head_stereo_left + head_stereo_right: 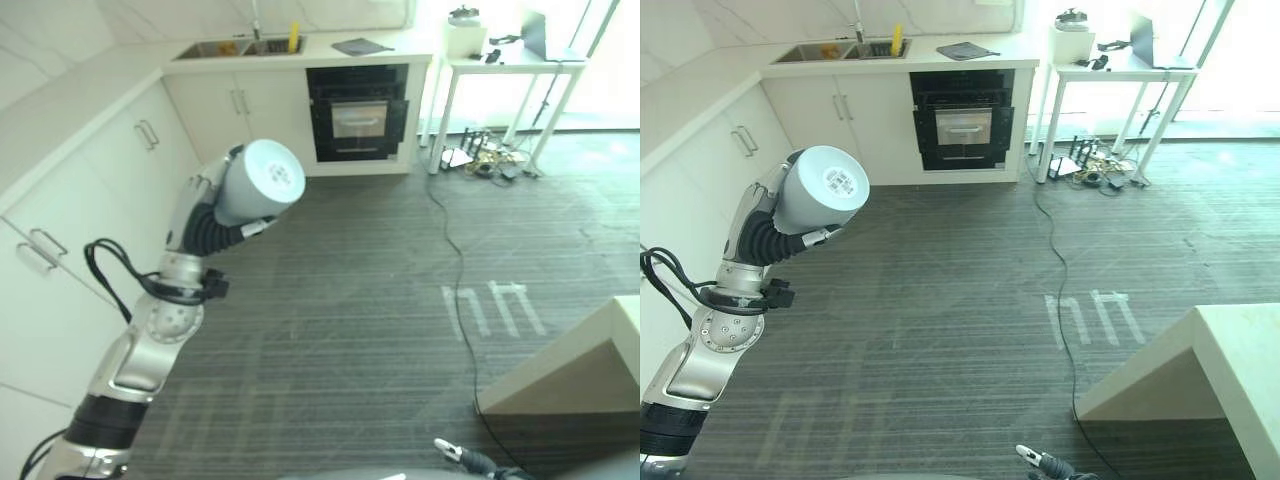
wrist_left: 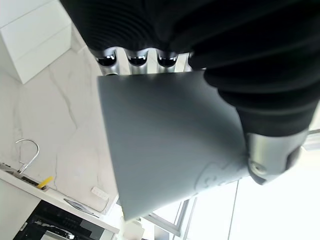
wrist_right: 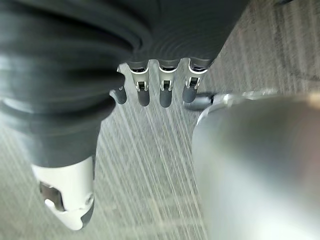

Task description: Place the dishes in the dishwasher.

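I hold a pale cup (image 1: 262, 180) up in my left hand (image 1: 205, 215), fingers (image 2: 135, 57) and thumb wrapped round its wall, its flat base turned toward my head camera so it lies roughly on its side, clear of the white cabinets (image 1: 130, 160) as I carry it over the grey floor (image 1: 360, 300). My right hand (image 3: 150, 90) hangs low with its fingers loosely straight and nothing in it. I judge the cup must go toward the dark built-in appliance (image 1: 357, 112) under the tabletop (image 1: 300, 50) by the sink (image 1: 225, 47), well apart from me.
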Controlling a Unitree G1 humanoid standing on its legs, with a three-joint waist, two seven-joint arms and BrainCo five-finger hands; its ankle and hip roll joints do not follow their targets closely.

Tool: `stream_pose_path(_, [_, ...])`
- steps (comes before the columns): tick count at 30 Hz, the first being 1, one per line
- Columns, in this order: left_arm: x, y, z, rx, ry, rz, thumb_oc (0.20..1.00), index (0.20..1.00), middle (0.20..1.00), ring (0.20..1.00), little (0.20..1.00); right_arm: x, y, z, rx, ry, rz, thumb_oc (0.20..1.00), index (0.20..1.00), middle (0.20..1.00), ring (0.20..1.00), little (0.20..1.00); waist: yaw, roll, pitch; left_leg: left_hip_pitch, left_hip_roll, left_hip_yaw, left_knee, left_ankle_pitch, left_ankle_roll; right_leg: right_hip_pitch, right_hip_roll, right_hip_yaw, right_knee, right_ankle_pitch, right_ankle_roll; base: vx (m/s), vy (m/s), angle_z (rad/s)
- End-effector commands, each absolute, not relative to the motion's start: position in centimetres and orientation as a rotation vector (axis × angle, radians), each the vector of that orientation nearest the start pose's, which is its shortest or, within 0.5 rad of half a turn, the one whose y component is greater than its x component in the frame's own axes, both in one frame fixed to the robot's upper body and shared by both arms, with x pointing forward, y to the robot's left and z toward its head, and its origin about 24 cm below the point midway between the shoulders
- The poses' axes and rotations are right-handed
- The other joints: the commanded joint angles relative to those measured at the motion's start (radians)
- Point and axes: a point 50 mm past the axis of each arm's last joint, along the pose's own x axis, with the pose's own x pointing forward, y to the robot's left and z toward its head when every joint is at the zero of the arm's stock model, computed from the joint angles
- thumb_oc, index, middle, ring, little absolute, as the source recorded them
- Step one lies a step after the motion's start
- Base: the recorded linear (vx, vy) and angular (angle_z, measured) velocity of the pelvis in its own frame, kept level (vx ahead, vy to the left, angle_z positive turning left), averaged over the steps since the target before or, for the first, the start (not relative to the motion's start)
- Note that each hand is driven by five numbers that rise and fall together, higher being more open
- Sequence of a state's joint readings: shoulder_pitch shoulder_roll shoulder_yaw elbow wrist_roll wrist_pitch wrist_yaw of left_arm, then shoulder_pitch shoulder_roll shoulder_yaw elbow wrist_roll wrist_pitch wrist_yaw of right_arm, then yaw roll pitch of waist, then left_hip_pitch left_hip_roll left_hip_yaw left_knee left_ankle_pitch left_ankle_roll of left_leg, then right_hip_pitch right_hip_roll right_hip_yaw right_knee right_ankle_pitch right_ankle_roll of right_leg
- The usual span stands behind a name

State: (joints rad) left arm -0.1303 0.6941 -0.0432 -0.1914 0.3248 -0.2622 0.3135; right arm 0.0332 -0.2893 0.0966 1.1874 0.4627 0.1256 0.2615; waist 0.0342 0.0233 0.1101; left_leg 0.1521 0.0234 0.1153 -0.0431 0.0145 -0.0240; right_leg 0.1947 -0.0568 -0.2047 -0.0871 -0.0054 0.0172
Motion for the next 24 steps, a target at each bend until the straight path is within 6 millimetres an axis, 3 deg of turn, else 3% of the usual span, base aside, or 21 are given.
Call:
stream_pose_path(1, [25.6, 20.9, 20.7, 0.846, -0.872, 0.122, 0.2, 0.2, 0.2, 0.2, 0.2, 7.7, -24.5, -16.0, 0.37, 1.249, -0.248, 1.0, 1.0, 1.0, 1.0, 1.0, -0.034, -0.013, -0.003, 0.004, 0.008, 0.029, -0.034, -0.02, -0.03, -0.022, 0.021, -0.023, 0.06, -0.02, 0.059, 0.01, 0.183, 0.49])
stream_pose_path(2, [25.9, 20.2, 20.7, 0.847, -0.891, 0.094, 0.2, 0.2, 0.2, 0.2, 0.2, 6.8, -24.6, -16.1, 0.389, 1.263, -0.274, 1.0, 1.0, 1.0, 1.0, 1.0, -0.053, -0.008, -0.009, 0.0, 0.024, 0.069, -0.044, -0.017, -0.04, -0.022, 0.01, -0.046, 0.073, -0.027, 0.065, 0.01, 0.164, 0.47])
stream_pose_path(7, [26.4, 19.5, 20.6, 0.834, -0.896, 0.096, 0.2, 0.2, 0.2, 0.2, 0.2, 5.8, -24.0, -16.4, 0.401, 1.284, -0.25, 1.0, 1.0, 1.0, 1.0, 1.0, -0.06, -0.011, -0.029, 0.003, -0.001, 0.05, -0.044, -0.035, -0.03, -0.016, -0.006, -0.037, 0.029, 0.002, 0.086, 0.02, 0.129, 0.03])
stream_pose_path(8, [28.6, 18.2, 19.9, 0.787, -0.795, 0.064, 0.2, 0.2, 0.2, 0.2, 0.2, 4.9, -23.8, -16.4, 0.52, 1.251, -0.241, 1.0, 1.0, 1.0, 1.0, 1.0, -0.141, 0.004, -0.013, 0.013, -0.009, 0.048, -0.044, -0.035, -0.001, -0.07, 0.01, 0.096, 0.104, -0.012, 0.073, 0.01, 0.047, -0.11])
stream_pose_path(10, [28.9, 18.4, 20.2, 0.802, -0.791, 0.086, 0.2, 0.2, 0.2, 0.2, 0.2, 4.8, -23.4, -16.4, 0.512, 1.237, -0.202, 1.0, 1.0, 1.0, 1.0, 1.0, -0.141, 0.005, -0.005, 0.014, -0.005, 0.072, -0.044, -0.038, 0.008, -0.091, 0.0, 0.051, 0.153, -0.027, 0.073, -0.07, -0.015, -0.12])
stream_pose_path(13, [28.9, 18.4, 20.2, 0.806, -0.795, 0.094, 0.2, 0.2, 0.2, 0.2, 0.2, 5.1, -23.1, -16.4, 0.507, 1.227, -0.19, 1.0, 1.0, 1.0, 1.0, 1.0, -0.138, 0.002, -0.002, 0.016, -0.007, 0.069, -0.044, -0.043, 0.014, -0.099, -0.003, 0.041, 0.158, -0.029, 0.075, -0.05, -0.063, -0.23])
stream_pose_path(18, [28.2, 18.7, 19.8, 0.808, -0.784, 0.098, 0.2, 0.2, 0.2, 0.2, 0.2, 6.9, -22.9, -16.4, 0.478, 1.259, -0.186, 1.0, 1.0, 1.0, 1.0, 1.0, -0.088, -0.017, -0.031, 0.023, -0.019, 0.055, -0.044, -0.057, 0.013, -0.033, 0.017, 0.043, 0.022, 0.008, 0.068, 0.03, -0.129, -0.01])
stream_pose_path(22, [28.1, 18.5, 19.3, 0.808, -0.768, 0.062, 0.2, 0.2, 0.2, 0.2, 0.2, 9.2, -22.7, -15.8, 0.443, 1.138, -0.149, 1.0, 1.0, 1.0, 1.0, 1.0, -0.087, -0.014, -0.04, 0.021, -0.018, 0.042, -0.044, -0.054, 0.013, -0.028, 0.037, 0.076, 0.015, 0.004, 0.056, 0.04, -0.067, -0.03])
stream_pose_path(24, [28.1, 18.4, 19.2, 0.81, -0.767, 0.046, 0.2, 0.2, 0.2, 0.2, 0.2, 11.5, -22.5, -15.1, 0.408, 1.043, -0.105, 1.0, 1.0, 1.0, 1.0, 1.0, -0.087, -0.014, -0.036, 0.033, -0.017, 0.044, -0.04, -0.051, 0.015, -0.027, 0.041, 0.082, 0.031, -0.005, 0.049, 0.05, -0.1, 0.01])
